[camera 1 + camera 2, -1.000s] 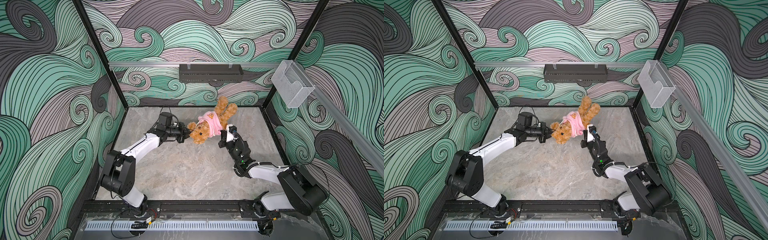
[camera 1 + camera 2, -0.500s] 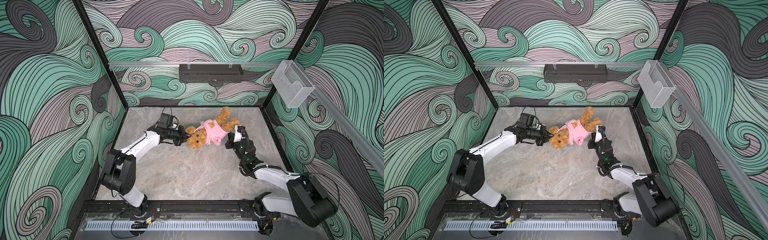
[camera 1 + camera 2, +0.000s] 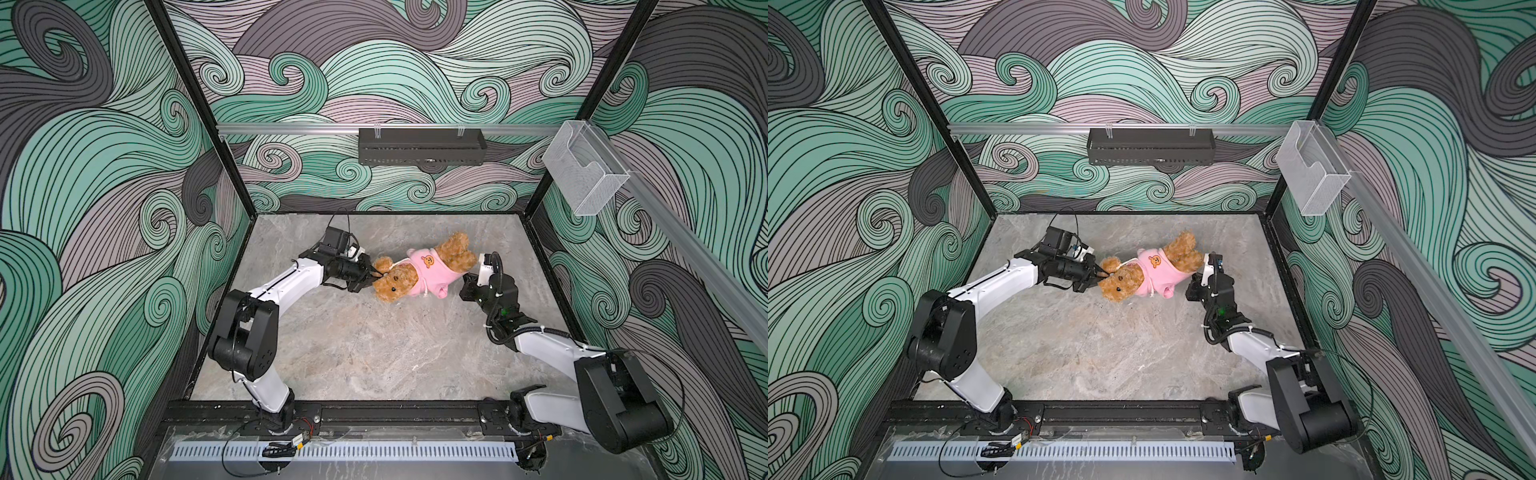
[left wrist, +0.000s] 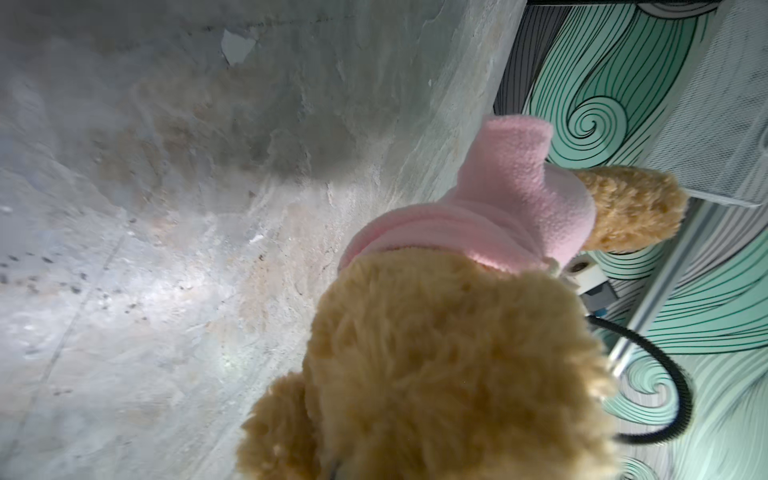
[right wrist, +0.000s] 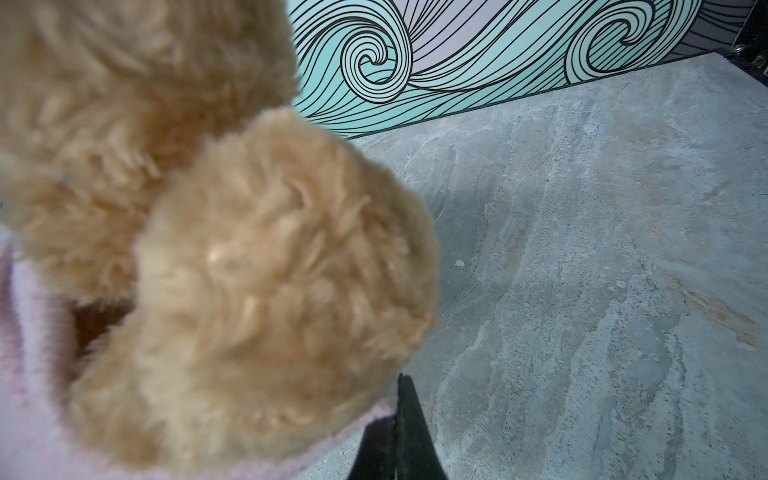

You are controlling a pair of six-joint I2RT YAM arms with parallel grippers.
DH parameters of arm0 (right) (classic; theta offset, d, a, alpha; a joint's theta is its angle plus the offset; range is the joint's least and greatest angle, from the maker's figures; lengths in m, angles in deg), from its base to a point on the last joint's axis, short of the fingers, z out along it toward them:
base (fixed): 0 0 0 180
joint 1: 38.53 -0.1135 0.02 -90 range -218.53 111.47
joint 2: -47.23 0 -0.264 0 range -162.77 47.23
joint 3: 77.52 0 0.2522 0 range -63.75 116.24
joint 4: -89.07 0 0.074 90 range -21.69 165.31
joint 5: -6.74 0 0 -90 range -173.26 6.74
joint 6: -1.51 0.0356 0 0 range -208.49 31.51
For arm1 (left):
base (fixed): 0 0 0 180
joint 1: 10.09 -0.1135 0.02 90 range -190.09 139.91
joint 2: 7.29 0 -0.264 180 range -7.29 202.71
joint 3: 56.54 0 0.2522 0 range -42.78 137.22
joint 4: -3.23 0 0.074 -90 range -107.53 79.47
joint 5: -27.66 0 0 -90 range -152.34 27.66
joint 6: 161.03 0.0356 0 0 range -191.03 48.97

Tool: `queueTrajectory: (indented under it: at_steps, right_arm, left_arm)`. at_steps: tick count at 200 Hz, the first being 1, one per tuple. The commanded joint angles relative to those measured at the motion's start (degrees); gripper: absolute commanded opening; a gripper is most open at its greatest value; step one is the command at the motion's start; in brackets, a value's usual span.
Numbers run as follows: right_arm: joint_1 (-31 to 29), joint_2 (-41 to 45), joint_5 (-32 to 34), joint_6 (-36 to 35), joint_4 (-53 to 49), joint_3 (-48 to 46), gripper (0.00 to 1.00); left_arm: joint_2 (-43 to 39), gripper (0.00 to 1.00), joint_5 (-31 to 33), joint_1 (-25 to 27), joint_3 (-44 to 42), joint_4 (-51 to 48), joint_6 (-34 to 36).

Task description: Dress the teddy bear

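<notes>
Toward the back middle of the table, the teddy bear lies slantwise, its face turned up. Its head points at the left arm and its 2 legs point toward the back right corner. Whether its back rests on the marble or hangs just above it, I cannot tell.

A pink garment covers its torso, with the orange bear-face patch uppermost. In both top views 1 short pink sleeve sticks out on the near side, and no paw shows in it. The left wrist view shows the other sleeve standing up behind the furry head.

The left gripper comes in level from the left. Its dark tips are pinched together in the fur of the bear's head, beside a rounded brown tuft. The right gripper sits just beside the bear's legs, on the near right. In the right wrist view its black fingers are pressed tight on the hem of the pink fleece, under a furry leg.

On the back wall's rail hangs a black box. A white wire-mesh bin is fixed to the rail on the right wall.
</notes>
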Motion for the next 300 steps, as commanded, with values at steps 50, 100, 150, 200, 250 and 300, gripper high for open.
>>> queueTrajectory:
  at_steps: [50, 100, 150, 200, 250, 300]
  right_arm:
    - [1.44, -2.00, -18.14, -3.13, -4.88, 2.05, 0.16]
    - [1.16, 10.72, -26.29, -2.16, -13.51, 0.13, 0.28]
    - [-1.67, 10.57, -28.60, -0.34, -13.88, 4.17, 0.30]
    - [-2.41, 16.35, -15.80, 2.33, -17.69, 3.61, 0.22]
    - [-3.62, 5.92, -22.42, 5.70, -18.97, 8.25, 0.28]
    - [-5.73, -4.69, -23.69, 9.53, -15.05, 8.25, 0.32]
  left_arm:
    - [0.90, 0.00, -6.35, -1.46, 2.67, 3.44, -7.54]
    - [1.71, 0.00, -7.44, -1.54, 3.15, 3.42, -7.10]
    - [2.03, 0.00, -7.13, -1.55, 3.46, 0.62, -3.84]
    - [1.78, 0.00, -6.40, -1.46, 3.67, -0.96, -1.88]
    - [2.35, 0.00, -6.42, -1.43, 4.01, -1.58, 0.45]
    - [2.01, 0.00, -6.57, -1.33, 3.54, -1.57, 0.84]
